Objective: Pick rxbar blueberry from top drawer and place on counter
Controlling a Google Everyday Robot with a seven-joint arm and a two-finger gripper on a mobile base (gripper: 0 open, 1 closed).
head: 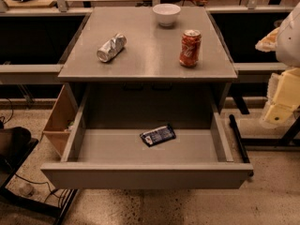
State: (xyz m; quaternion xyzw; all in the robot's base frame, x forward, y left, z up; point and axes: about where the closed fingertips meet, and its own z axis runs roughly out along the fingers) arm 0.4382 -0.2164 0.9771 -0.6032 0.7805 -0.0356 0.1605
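Off the right edge of the desk, the pincer hangs clear of everything; it is fully open. Below the desk's front edge, the rxbar blueberry lies flat mid-floor in the pulled-out top drawer, reachable from above.

In top drawer lies rxbar blueberry; end effector perhaps rightward.

White bowl, crushed silver can, red can

top drawer open, clear from above except rxbar blueberry mid-floor; its back sits under counter. crushed can, soda can, bowl up there. gripper off drawer's right.
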